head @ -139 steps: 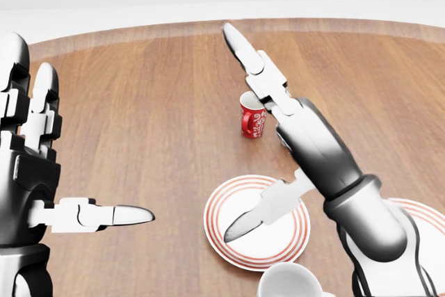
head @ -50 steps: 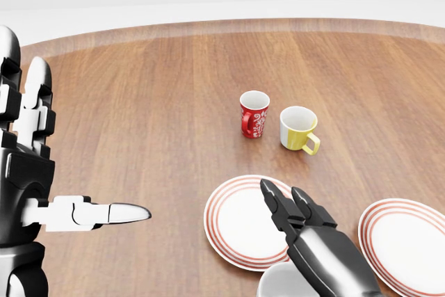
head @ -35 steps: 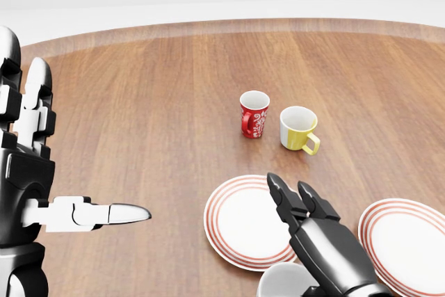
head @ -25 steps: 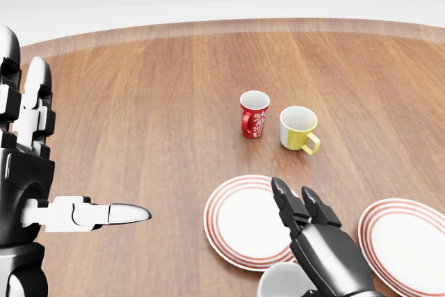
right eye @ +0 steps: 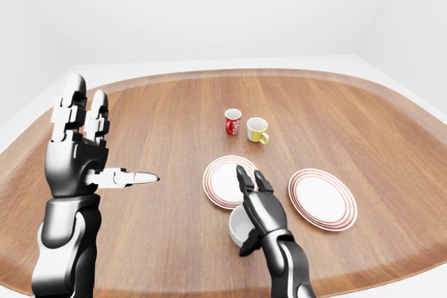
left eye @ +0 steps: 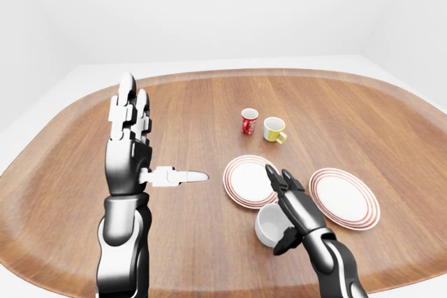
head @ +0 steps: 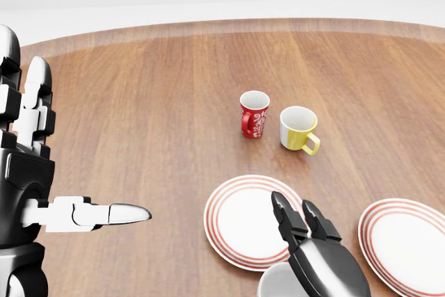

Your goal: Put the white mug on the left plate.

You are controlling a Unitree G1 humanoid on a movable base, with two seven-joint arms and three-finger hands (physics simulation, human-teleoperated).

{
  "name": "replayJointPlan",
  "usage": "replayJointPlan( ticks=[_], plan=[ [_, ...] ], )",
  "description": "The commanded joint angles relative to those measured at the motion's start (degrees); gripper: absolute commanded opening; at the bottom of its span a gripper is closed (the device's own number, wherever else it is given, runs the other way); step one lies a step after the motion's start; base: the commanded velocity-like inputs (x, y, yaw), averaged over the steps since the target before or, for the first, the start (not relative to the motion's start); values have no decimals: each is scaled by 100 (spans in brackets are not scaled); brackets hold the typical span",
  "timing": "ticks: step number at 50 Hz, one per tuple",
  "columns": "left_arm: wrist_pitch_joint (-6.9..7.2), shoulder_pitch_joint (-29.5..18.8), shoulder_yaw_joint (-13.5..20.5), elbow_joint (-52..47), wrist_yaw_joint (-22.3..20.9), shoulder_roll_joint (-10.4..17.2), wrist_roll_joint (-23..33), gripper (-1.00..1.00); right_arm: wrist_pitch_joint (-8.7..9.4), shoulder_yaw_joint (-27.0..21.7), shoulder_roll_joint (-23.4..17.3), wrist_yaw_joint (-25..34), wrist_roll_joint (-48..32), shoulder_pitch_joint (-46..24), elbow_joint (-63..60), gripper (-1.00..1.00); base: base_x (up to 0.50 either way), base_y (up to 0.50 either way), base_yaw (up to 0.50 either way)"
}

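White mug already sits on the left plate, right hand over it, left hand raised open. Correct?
Not quite. In the left-eye view the white mug stands on the table just below the left plate, not on it. The right hand is over it; the left hand is raised open.

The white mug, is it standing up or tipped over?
Standing up: the white mug shows its round open rim facing upward on the table.

A red patterned mug (head: pixel 254 113) and a yellow-and-white mug (head: pixel 299 129) stand upright and close together on the wooden table (head: pixel 153 116), well above the right hand in the head view, while a second red-rimmed plate (head: pixel 407 241) lies just to that hand's right.
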Motion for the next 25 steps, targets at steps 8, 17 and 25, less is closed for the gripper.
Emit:
replayJointPlan(
  ticks=[8, 17, 25],
  plan=[
    [0, 11, -12, 26, 3, -6, 9, 100, 0, -96, 4, -136, -253, -261, 286, 100, 0, 0, 0],
    [0, 16, -21, 1, -2, -7, 10, 100, 0, -146, 31, -58, -331, -538, 431, 100, 0, 0, 0],
    [0, 16, -19, -9, -5, -7, 8, 100, 0, -134, 61, -66, -382, -616, 537, 100, 0, 0, 0]
  ],
)
